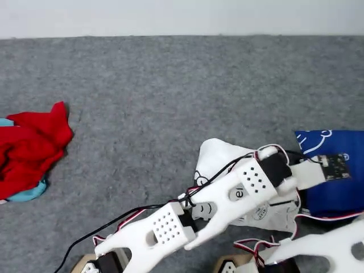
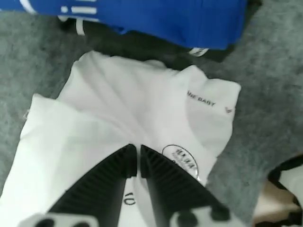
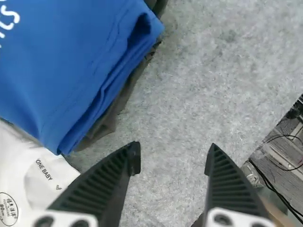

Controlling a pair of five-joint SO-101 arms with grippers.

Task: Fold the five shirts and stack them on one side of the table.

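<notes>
A white shirt lies partly folded on the grey felt, and my left arm stretches across it. Directly over the white shirt is my left gripper, shut, with its tips near the neck label; whether they touch the cloth is unclear. A folded blue shirt rests on a dark shirt at the table's right side, touching the white one. My right gripper hangs open over bare felt beside the blue shirt. A crumpled red shirt lies on a teal one at the far left.
The grey felt table is bare across its middle and back. The right arm sits at the front right corner. The table's edge and some cables are close to my right gripper.
</notes>
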